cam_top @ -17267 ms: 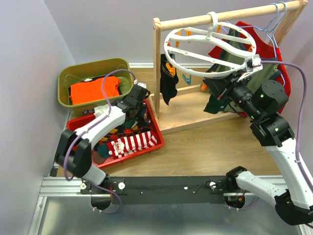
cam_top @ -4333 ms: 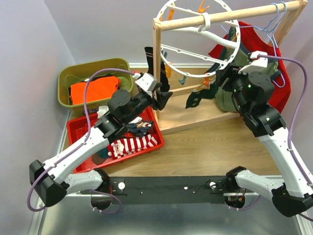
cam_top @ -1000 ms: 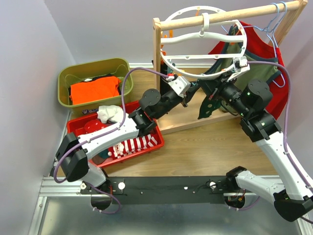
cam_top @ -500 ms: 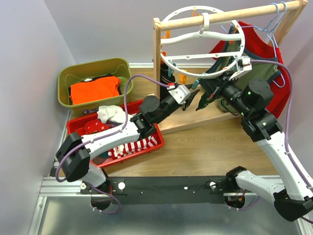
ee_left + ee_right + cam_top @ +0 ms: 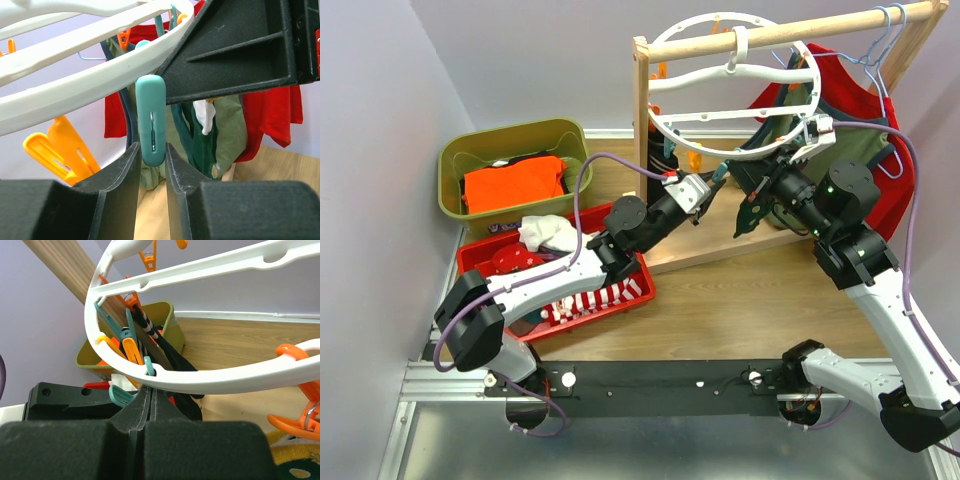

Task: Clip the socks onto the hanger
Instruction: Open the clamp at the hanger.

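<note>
left hand at the teal clip on the ring hanger

the hanger hangs by its hook from the wooden rack. just under its rim, our right hand is pinched fully closed, and our left hand has its fingers pressed against the teal clip. we judge the loose-hanging ring to be the risk: if it sways, or the clip slips out of the squeeze, the clip could snap shut.
</note>
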`<control>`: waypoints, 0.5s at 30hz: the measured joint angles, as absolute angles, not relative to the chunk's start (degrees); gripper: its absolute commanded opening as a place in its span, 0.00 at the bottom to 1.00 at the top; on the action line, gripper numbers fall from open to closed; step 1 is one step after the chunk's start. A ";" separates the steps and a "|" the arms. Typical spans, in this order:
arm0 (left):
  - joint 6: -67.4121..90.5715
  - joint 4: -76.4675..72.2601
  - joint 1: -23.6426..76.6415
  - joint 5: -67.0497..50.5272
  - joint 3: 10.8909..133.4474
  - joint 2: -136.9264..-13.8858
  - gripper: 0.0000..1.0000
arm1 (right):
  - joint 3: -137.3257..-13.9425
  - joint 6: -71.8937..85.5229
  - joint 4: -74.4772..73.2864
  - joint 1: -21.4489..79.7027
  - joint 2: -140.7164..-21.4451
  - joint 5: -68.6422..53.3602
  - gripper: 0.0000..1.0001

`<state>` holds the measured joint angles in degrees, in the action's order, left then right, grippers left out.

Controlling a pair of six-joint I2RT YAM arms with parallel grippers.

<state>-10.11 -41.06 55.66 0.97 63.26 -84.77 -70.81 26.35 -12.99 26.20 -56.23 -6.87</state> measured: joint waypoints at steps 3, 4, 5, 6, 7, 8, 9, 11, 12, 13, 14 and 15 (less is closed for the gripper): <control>-10.41 -41.08 55.92 1.13 63.26 -84.77 0.34 | -70.81 26.57 -13.02 26.20 -56.23 -6.87 0.01; -10.57 -41.06 56.10 1.30 63.26 -84.77 0.34 | -70.81 26.57 -13.02 26.20 -56.23 -6.87 0.01; -10.79 -41.08 56.31 1.52 63.26 -84.77 0.34 | -70.81 26.59 -13.06 26.17 -56.23 -6.87 0.01; -11.05 -41.06 56.42 1.76 63.26 -84.77 0.34 | -70.81 26.61 -13.10 26.20 -56.23 -6.87 0.01; -11.42 -41.06 56.62 2.20 63.26 -84.77 0.34 | -70.81 26.61 -13.13 26.17 -56.23 -6.87 0.01; -11.60 -41.06 56.73 2.42 63.26 -84.77 0.34 | -70.81 26.65 -13.15 26.17 -56.23 -6.85 0.01; -11.90 -41.06 56.86 2.72 63.26 -84.77 0.34 | -70.81 26.74 -13.17 26.17 -56.23 -6.85 0.01; -12.53 -41.04 57.17 3.44 63.26 -84.77 0.34 | -70.81 26.92 -13.19 26.17 -56.23 -6.83 0.01; -12.73 -41.04 57.28 3.73 63.26 -84.77 0.34 | -70.81 26.96 -13.21 26.17 -56.23 -6.83 0.01; -12.88 -41.04 57.39 4.01 63.26 -84.77 0.34 | -70.81 26.96 -13.23 26.17 -56.23 -6.83 0.01; -13.13 -41.04 57.54 4.34 63.26 -84.77 0.34 | -70.81 26.96 -13.28 26.17 -56.23 -6.81 0.01; -13.30 -41.04 57.58 4.47 63.26 -84.77 0.34 | -70.81 26.98 -13.28 26.17 -56.23 -6.79 0.01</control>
<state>-13.30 -41.04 57.58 4.47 63.26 -84.77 -70.81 26.98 -13.28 26.17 -56.23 -6.79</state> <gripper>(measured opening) 0.338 0.017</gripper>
